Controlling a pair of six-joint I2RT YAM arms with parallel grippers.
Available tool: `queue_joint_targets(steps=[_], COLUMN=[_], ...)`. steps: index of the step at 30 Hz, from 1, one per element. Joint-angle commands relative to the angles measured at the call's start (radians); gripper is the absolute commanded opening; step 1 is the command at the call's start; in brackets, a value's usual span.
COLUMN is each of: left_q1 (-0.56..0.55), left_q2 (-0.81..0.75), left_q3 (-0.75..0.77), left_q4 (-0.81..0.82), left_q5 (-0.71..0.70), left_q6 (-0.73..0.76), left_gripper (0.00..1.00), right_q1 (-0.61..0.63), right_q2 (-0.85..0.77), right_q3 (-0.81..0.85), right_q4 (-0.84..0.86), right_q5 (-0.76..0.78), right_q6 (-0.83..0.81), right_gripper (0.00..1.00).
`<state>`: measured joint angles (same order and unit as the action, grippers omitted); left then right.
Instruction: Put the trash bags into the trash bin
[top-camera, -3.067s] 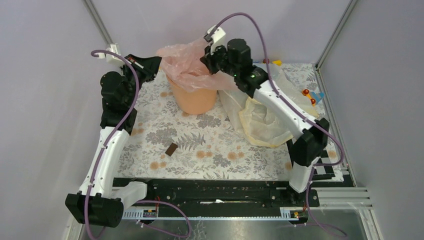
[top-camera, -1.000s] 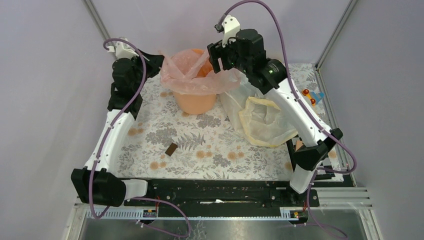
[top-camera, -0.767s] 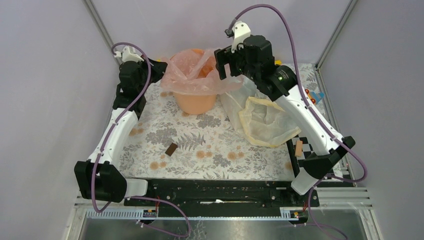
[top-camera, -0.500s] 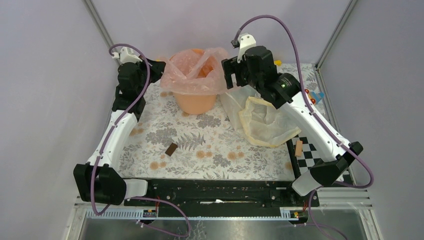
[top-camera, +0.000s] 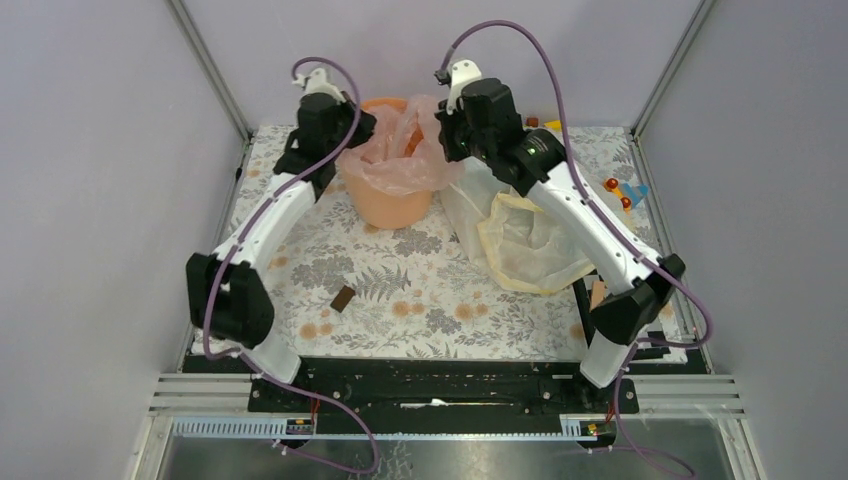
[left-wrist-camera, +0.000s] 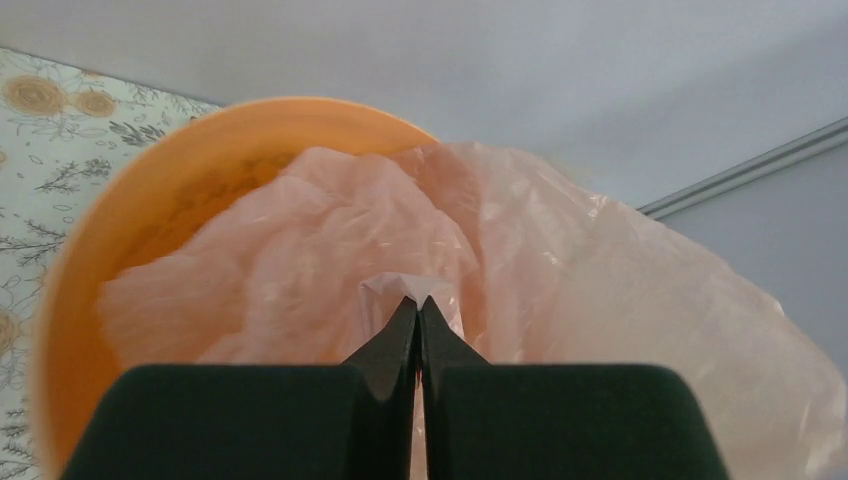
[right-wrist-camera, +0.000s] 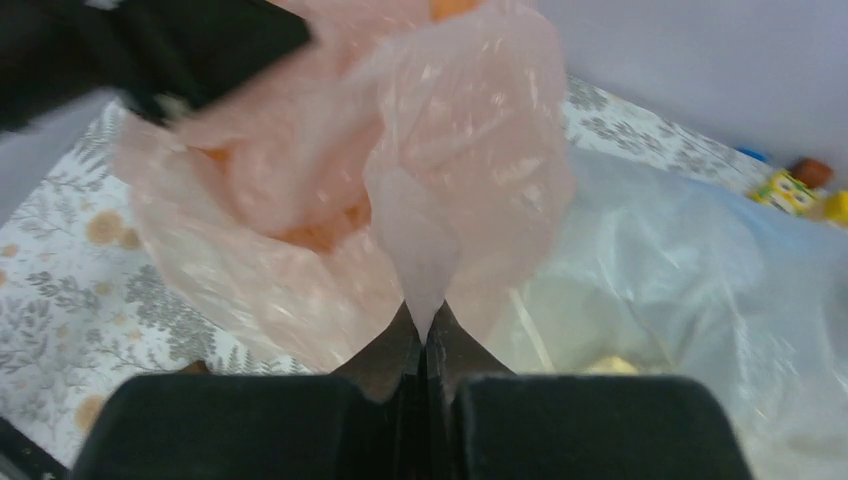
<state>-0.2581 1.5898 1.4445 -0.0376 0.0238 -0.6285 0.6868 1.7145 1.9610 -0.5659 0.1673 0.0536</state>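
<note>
The peach-orange trash bin (top-camera: 392, 203) stands at the back of the table; its rim also shows in the left wrist view (left-wrist-camera: 120, 200). The pink trash bag (top-camera: 405, 155) is draped over the bin's mouth and hangs into it. My left gripper (top-camera: 352, 128) is at the bin's left rim, shut on a fold of the pink trash bag (left-wrist-camera: 300, 260). My right gripper (top-camera: 447, 128) is at the bin's right rim, shut on the bag's other edge (right-wrist-camera: 450, 170), which rises from its closed jaws.
A clear whitish bag (top-camera: 470, 205) and a pale yellow bag (top-camera: 530, 245) lie right of the bin, under my right arm. A small brown block (top-camera: 343, 298) lies on the flowered cloth. Small toys (top-camera: 620, 192) sit at the right edge.
The left gripper has moved inward toward the bin, still holding the bag; the right one opened, moved right and shut on the bag again. The left arm swung right to the bin's left rim. The bag has gone from stretched wide to bunched over the mouth.
</note>
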Motion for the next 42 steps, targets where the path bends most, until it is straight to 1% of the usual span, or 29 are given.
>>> queue_joint_targets(steps=[1,3,5,9,11,16,20,23,26,30,31,33,34,36,38,42], left_q1=[-0.062,-0.067,-0.065,-0.056,-0.048,-0.039,-0.012,0.017,0.039,0.063,0.068,0.078,0.087,0.116,0.147,0.202], left_q2=[0.124,0.192,0.236,0.254,0.237,0.081,-0.075,-0.206,-0.333,-0.443,-0.465,-0.507,-0.523,-0.526,-0.505,-0.477], left_q3=[0.180,0.237,0.260,0.256,0.264,0.214,0.128,0.027,-0.070,-0.198,-0.237,-0.322,-0.358,-0.405,-0.424,-0.490], left_q4=[-0.140,-0.195,-0.219,-0.220,-0.237,-0.245,-0.216,-0.160,-0.107,-0.077,-0.064,-0.022,0.000,0.023,0.021,0.076], left_q5=[-0.121,-0.129,-0.139,-0.155,-0.147,-0.207,-0.237,-0.261,-0.338,-0.391,-0.403,-0.431,-0.440,-0.442,-0.417,-0.329], left_q6=[0.131,0.140,0.138,0.136,0.136,0.144,0.123,0.098,0.087,0.048,0.034,-0.003,-0.017,-0.046,-0.081,-0.159], left_gripper=[0.00,0.00,0.00,0.00,0.00,0.00,0.00,0.00,0.00,0.00,0.00,0.00,0.00,0.00,0.00,0.00], right_q1=[0.000,0.000,-0.001,-0.002,-0.003,-0.026,-0.042,-0.069,-0.098,-0.151,-0.163,-0.185,-0.192,-0.200,-0.203,-0.206], right_q2=[0.104,0.152,0.198,0.315,0.362,0.423,0.437,0.388,0.313,0.255,0.246,0.240,0.242,0.247,0.255,0.250], right_q3=[0.135,0.179,0.225,0.333,0.387,0.441,0.459,0.428,0.382,0.326,0.308,0.278,0.271,0.269,0.272,0.250], right_q4=[0.028,0.039,0.039,0.004,-0.029,-0.034,-0.034,-0.038,-0.045,-0.066,-0.066,-0.066,-0.066,-0.069,-0.080,-0.103], right_q5=[-0.192,-0.236,-0.260,-0.311,-0.288,-0.208,-0.086,-0.100,-0.095,-0.089,-0.095,-0.114,-0.119,-0.127,-0.127,-0.122], right_q6=[0.003,0.012,0.013,0.006,0.015,0.054,0.075,0.069,0.056,0.051,0.050,0.046,0.045,0.040,0.036,0.023], right_gripper=[0.00,0.00,0.00,0.00,0.00,0.00,0.00,0.00,0.00,0.00,0.02,0.10,0.17,0.35,0.46,0.61])
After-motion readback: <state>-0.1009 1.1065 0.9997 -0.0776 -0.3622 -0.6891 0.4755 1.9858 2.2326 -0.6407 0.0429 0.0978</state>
